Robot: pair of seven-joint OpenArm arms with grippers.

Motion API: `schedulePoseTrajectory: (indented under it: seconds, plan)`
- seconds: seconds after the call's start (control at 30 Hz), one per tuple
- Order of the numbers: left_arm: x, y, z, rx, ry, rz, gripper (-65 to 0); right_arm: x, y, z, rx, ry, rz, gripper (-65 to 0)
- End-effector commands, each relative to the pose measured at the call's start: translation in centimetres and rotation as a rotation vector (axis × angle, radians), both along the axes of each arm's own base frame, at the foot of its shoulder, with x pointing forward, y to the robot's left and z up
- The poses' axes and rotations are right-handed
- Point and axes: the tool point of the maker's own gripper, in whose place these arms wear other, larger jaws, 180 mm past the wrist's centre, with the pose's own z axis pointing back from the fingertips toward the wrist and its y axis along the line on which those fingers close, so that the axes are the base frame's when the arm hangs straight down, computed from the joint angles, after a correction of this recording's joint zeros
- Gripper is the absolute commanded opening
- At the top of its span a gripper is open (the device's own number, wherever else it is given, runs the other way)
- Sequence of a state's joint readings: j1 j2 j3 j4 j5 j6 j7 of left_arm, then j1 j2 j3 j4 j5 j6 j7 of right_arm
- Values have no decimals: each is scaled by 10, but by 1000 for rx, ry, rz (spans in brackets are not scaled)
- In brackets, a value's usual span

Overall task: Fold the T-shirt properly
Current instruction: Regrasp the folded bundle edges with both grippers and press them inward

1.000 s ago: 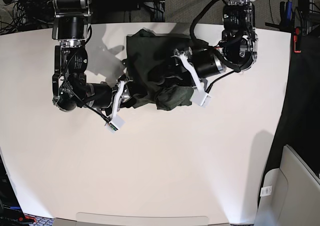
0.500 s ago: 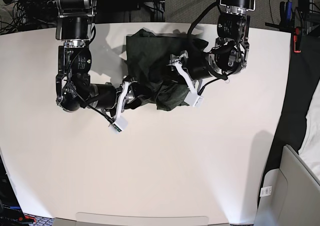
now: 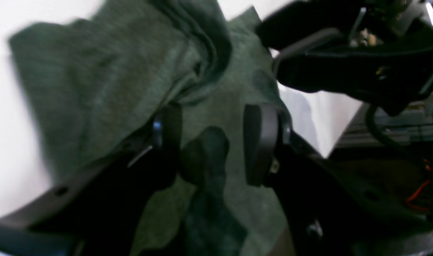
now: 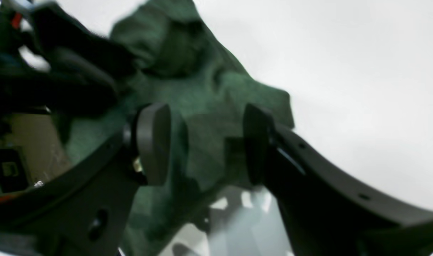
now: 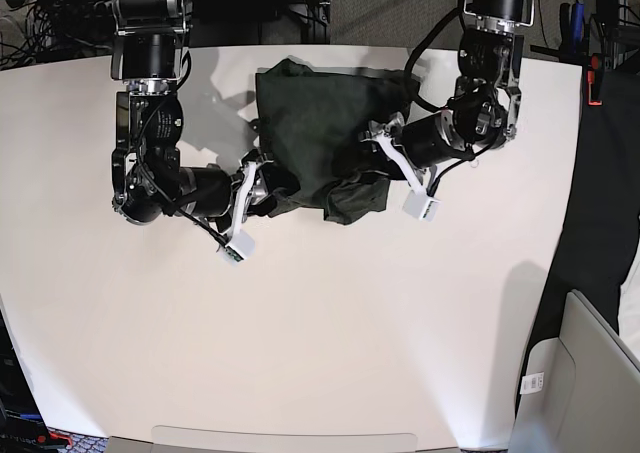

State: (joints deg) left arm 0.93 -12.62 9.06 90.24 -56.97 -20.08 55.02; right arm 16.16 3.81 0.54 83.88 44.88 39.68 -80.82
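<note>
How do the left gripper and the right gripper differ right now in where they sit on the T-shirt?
The left gripper sits at one side edge of the T-shirt, the right gripper at the opposite edge, nearer the front hem. They face each other. Both have open jaws with fabric between the pads.

T-shirt point(image 5: 315, 133) — dark olive-green in the base view, reading as a greyer, heathered green with fine lighter flecks in the left wrist view and a deeper bottle green in the right wrist view. Table point(image 5: 330, 323) plain white, unpatterned, with soft grey shadows beside the arms. Left gripper point(image 3: 211, 142) and right gripper point(image 4: 204, 142) have matte black fingers and dark grey pads — from the base camera their outer finger parts show white against glossy black arm housings.
</note>
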Motion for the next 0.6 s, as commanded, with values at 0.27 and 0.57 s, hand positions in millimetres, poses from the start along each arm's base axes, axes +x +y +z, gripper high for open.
schedulePoseTrajectory:
  seconds: [0.27, 0.57]
  plan:
    - [11, 22, 14, 45, -65, 6, -423, 7, 9, 11, -7, -51, 34, -348]
    - [12, 47, 11, 106, -77, 19, -443, 7, 9, 11, -11, -51, 34, -348]
